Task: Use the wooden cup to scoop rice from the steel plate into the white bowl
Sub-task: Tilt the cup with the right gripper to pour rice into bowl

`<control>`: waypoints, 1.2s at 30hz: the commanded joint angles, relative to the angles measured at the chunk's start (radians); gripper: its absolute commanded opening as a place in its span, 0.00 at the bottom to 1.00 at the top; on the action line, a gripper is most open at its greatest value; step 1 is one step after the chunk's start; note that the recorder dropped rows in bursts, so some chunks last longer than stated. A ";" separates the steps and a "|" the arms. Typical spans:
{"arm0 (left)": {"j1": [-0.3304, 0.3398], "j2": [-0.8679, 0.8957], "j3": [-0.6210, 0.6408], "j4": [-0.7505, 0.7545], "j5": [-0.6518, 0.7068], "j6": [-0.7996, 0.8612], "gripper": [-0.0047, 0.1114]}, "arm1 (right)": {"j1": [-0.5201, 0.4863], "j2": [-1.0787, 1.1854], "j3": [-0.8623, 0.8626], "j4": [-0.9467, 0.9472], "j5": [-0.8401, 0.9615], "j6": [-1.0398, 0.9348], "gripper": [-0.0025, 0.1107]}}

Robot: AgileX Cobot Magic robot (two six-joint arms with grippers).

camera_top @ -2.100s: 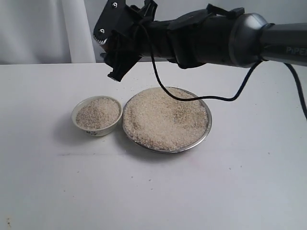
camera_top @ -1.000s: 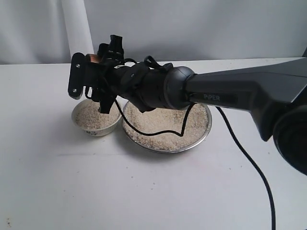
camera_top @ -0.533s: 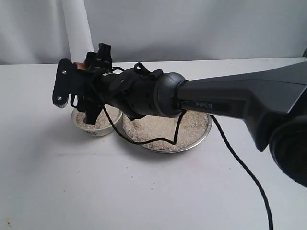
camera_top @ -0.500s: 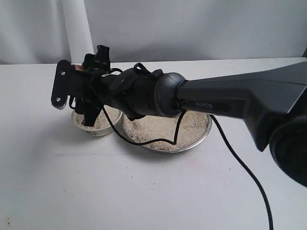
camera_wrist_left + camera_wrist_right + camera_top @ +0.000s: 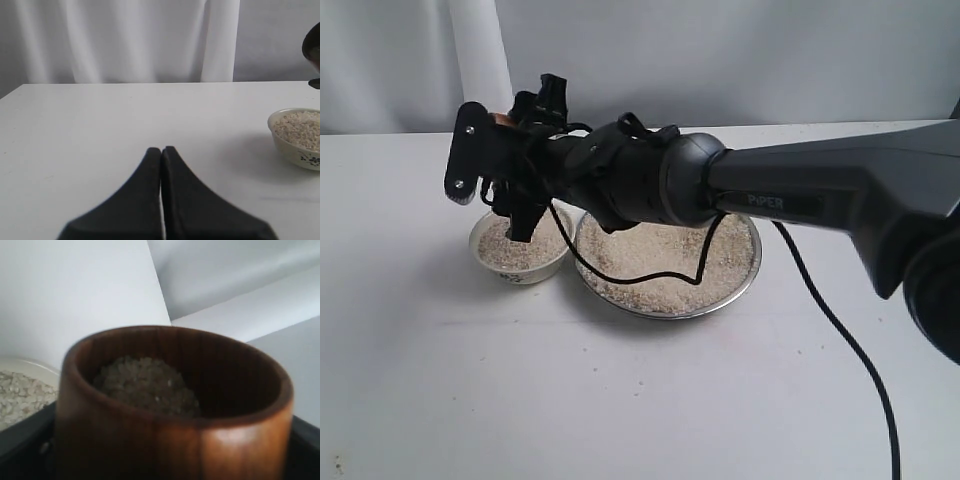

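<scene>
Exterior camera first. My right arm (image 5: 820, 205) stretches in from the right, and pale lettering on its dark shell reads "PIPER" (image 5: 766, 201). A black cable (image 5: 850, 345) trails off it across the table (image 5: 620, 410). My right gripper (image 5: 498, 165) hangs directly above the white bowl (image 5: 520, 270), clamped on the wooden cup (image 5: 503, 120). Only a reddish sliver of the cup shows between the black fingers. The bowl stands just beside the steel plate (image 5: 670, 314), on the side away from my arm's base, and rice (image 5: 660, 262) lies in both. The tabletop is plain white with a few loose grains. Behind the bowl a white curtain (image 5: 480, 55) hangs against a pale grey wall (image 5: 770, 60).

Left wrist camera now. My left gripper (image 5: 161, 165) sits low over the table, its two black fingers pressed flat together with nothing between them. The white bowl is well apart from it, heaped with rice. It has dark flower-like markings on its side, but no words. Curtain folds run behind the table.

Right wrist camera. The wooden cup fills the picture, reddish grain outside, dark inside, with a mound of rice below its rim. Dark gripper parts hug it on both sides. Just beside the cup a pale rim holding rice peeks in. I cannot tell whether it is the bowl or the plate.
</scene>
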 commanded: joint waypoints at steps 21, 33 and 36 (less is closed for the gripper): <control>-0.003 -0.003 0.002 0.000 -0.006 -0.004 0.04 | 0.002 -0.002 0.137 -0.571 -0.257 -0.012 0.02; -0.003 -0.003 0.002 0.000 -0.006 -0.004 0.04 | 0.002 0.014 0.137 -0.737 -0.250 -0.014 0.02; -0.003 -0.003 0.002 0.000 -0.006 -0.004 0.04 | -0.002 0.014 0.137 -0.773 -0.267 -0.014 0.02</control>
